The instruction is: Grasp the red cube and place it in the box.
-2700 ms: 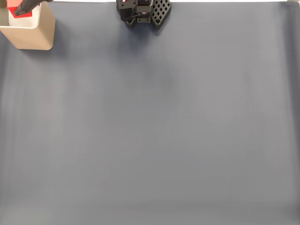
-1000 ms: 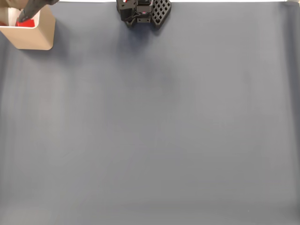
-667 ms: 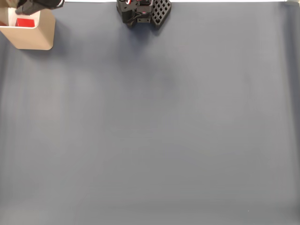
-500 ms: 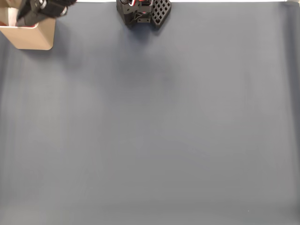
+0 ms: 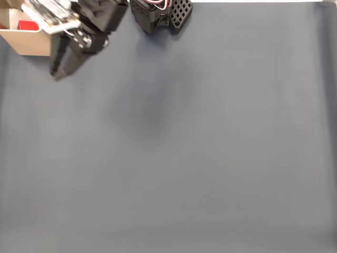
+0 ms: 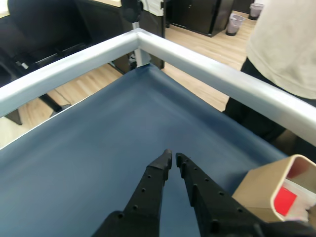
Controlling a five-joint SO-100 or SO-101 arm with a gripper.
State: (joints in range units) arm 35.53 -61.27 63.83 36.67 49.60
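claw (image 6: 172,157) nearly pressed together, pinching nothing, over blue table (image 5: 200,147) | red cube (image 6: 285,202) sits inside box (image 6: 261,185) | box at table's top-left corner in fixed view, beside claw

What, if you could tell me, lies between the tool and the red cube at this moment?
In the wrist view, the tan wall of the box separates the tool from the red cube, which sits inside.
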